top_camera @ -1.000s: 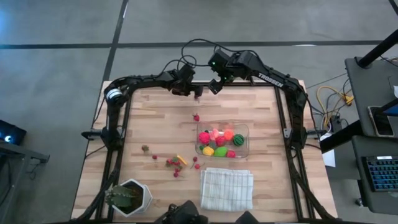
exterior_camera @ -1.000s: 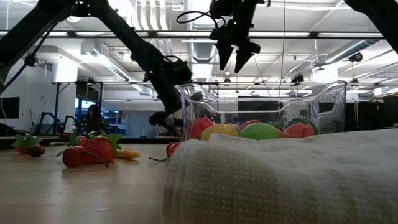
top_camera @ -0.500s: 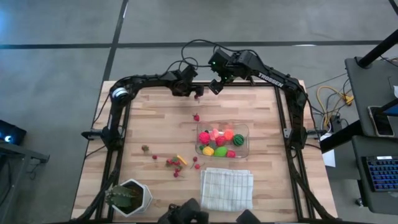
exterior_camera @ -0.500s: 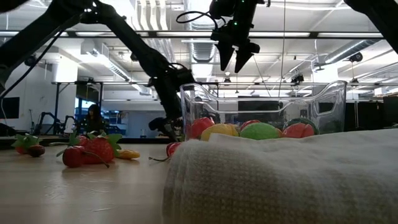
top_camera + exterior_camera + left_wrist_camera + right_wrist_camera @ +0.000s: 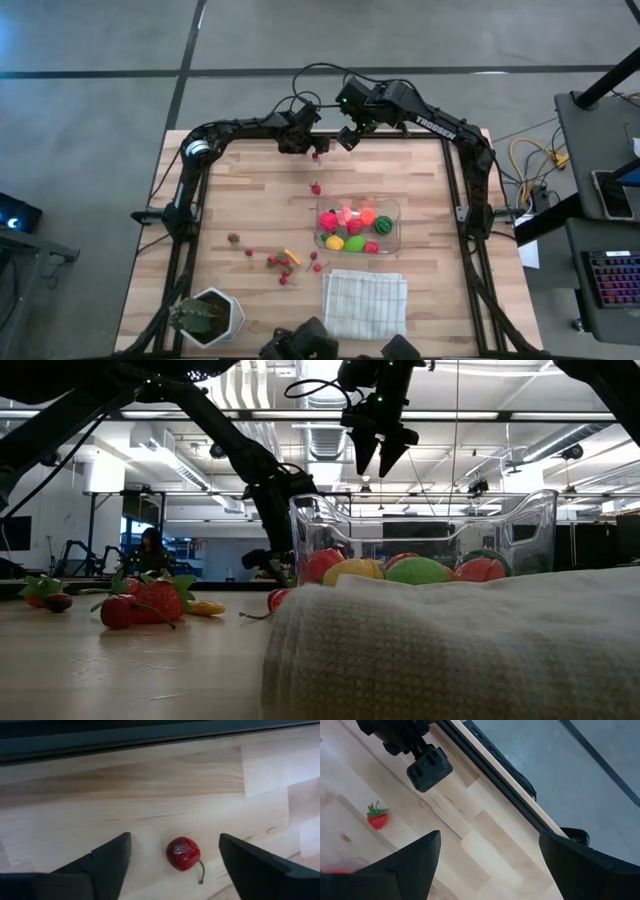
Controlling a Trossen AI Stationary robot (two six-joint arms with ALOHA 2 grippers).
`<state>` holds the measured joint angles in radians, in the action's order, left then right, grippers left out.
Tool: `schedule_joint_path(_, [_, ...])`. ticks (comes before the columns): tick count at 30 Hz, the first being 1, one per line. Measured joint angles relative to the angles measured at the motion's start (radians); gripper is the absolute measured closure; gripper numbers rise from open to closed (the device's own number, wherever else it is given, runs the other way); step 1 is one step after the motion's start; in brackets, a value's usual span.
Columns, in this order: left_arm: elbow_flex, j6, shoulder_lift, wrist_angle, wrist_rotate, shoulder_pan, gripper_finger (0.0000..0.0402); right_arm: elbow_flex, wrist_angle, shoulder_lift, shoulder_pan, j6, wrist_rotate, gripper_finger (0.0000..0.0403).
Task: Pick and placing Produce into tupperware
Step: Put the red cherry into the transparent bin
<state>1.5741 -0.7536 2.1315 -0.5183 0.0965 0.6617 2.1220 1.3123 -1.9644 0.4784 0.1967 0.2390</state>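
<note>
Your left gripper (image 5: 317,152) sits low at the far edge of the table (image 5: 240,200), fingers apart, straddling a red cherry (image 5: 183,853) that lies on the wood between them; neither finger (image 5: 102,862) touches it. The cherry's stem points toward the nearer side of the wrist view.

Your right gripper (image 5: 345,138) hangs just beside the left one at the same far edge, raised well above the table in the low view, fingers spread and holding nothing.

The tupperware (image 5: 395,228) stands right of centre, holding pink, orange, yellow, green and striped produce (image 5: 352,228). A strawberry (image 5: 315,188) lies between the left gripper and the tupperware.

More loose produce lies left of the tupperware: a cluster of red pieces (image 5: 279,264), a yellow piece (image 5: 291,256), a dark piece (image 5: 234,239). The cloth (image 5: 364,303) lies just in front of the tupperware. The plant pot (image 5: 208,316) stands at the near left corner.
</note>
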Motion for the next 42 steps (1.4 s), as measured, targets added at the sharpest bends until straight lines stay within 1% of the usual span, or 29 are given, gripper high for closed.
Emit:
schedule_joint_path(5, [-0.001,0.000,0.001,-0.001,-0.005,0.000,0.0167,0.000,0.000,0.000,0.002,0.000,0.000,0.0074])
schedule_joint_path(10, [-0.001,0.006,0.003,0.012,0.003,-0.009,0.0192,0.000,0.000,0.000,0.002,0.000,0.000,0.0074])
schedule_joint_path(15, [-0.002,0.009,0.005,0.011,-0.005,-0.029,0.0203,0.000,0.000,0.000,0.002,0.000,0.000,0.0074])
schedule_joint_path(28, [-0.002,0.001,0.005,0.004,-0.020,-0.035,0.0209,0.000,0.005,0.000,0.002,-0.020,0.000,0.0074])
schedule_joint_path(30, [-0.002,0.000,0.005,0.001,-0.020,-0.035,0.0221,0.000,0.013,0.000,0.002,-0.023,0.000,0.0074])
schedule_joint_path(37, [-0.003,0.000,0.005,0.005,-0.010,-0.036,0.0287,0.000,0.017,0.000,0.002,-0.039,0.000,0.0074])
schedule_joint_path(42, [-0.004,0.000,0.005,0.006,-0.009,-0.037,0.0308,0.000,0.017,0.000,0.002,-0.045,0.000,0.0074])
